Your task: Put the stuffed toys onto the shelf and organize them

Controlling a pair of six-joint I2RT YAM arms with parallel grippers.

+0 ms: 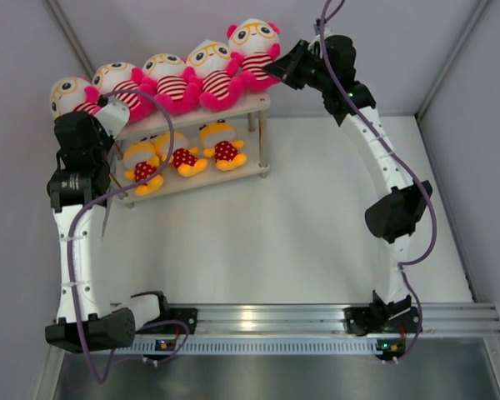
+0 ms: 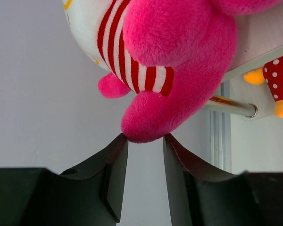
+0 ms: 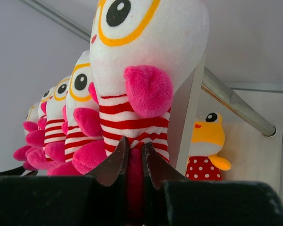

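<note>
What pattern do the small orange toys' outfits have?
Red with white polka dots; left wrist view shows one small toy closest.

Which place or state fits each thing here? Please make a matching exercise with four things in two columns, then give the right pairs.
Column 1
1. five plush toys with white heads and red-white striped bodies
2. three orange-yellow plush toys in red dotted clothes
3. left tool
4. right tool

Column 2
A. closed on a pink leg of the rightmost striped toy
B. on the cream-white upper board
C. jaws apart, fingertips touching a pink foot
D. on the cream-white lower board

Pairs: 1-B, 2-D, 3-C, 4-A
</note>
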